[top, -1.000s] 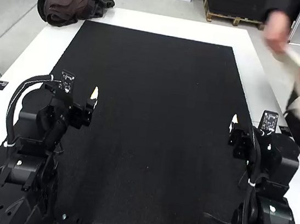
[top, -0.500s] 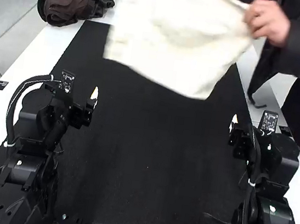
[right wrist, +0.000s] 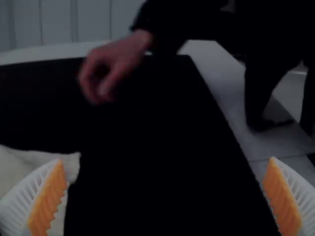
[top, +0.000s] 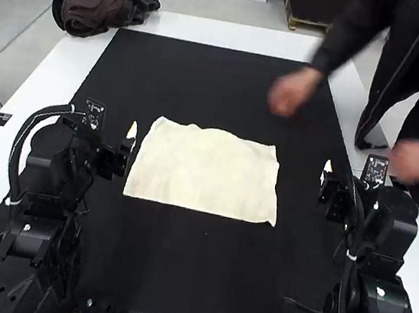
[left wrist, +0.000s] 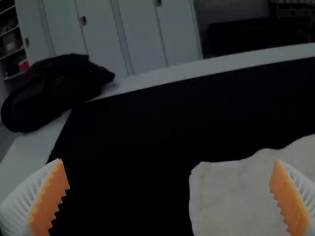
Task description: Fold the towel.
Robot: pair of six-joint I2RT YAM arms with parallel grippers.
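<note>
The cream towel [top: 206, 170] lies spread on the black mat between the two arms, its far edge slightly wavy. Just left of it is my left gripper [top: 130, 146]; my right gripper [top: 325, 179] is farther off on the towel's right side. In the left wrist view, my left gripper [left wrist: 170, 196] stands open, with a corner of the towel [left wrist: 236, 196] beyond the fingers. My right gripper [right wrist: 165, 196] is open too, and part of the towel [right wrist: 39, 162] shows in its wrist view. Neither gripper touches the cloth.
A person's hand [top: 294, 92] is over the mat's far right part, the other hand [top: 412, 161] near the right table edge. A dark jacket or bag [top: 103, 0] lies at the table's far left corner. The black mat [top: 178, 276] covers most of the white table [top: 233, 33].
The person has brought the towel in from the right, laid it spread on the mat, and let it go. Both arms have kept still.
</note>
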